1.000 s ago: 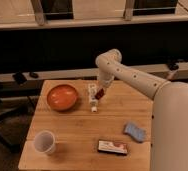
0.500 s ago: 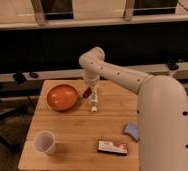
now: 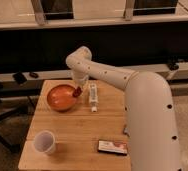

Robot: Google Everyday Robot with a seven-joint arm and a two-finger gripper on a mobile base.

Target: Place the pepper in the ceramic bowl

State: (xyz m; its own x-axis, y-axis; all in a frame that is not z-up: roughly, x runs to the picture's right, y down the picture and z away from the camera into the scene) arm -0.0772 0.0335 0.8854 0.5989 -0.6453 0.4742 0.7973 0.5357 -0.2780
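The ceramic bowl (image 3: 62,97) is round, shallow and glossy orange, at the back left of the wooden table (image 3: 77,130). My gripper (image 3: 78,88) hangs from the white arm just over the bowl's right rim. It is shut on the pepper (image 3: 77,92), a small dark red thing that points down at the rim edge. The pepper is above the bowl's right side, not lying in it.
A white tube with green marks (image 3: 93,97) lies just right of the bowl. A white cup (image 3: 45,142) stands at the front left. A flat packet (image 3: 112,146) lies at the front edge. My arm's bulk covers the table's right side.
My gripper has moved left with the pepper, from over the white tube to the bowl's right rim. The arm's shoulder has swung along and now hides more of the table's right side.
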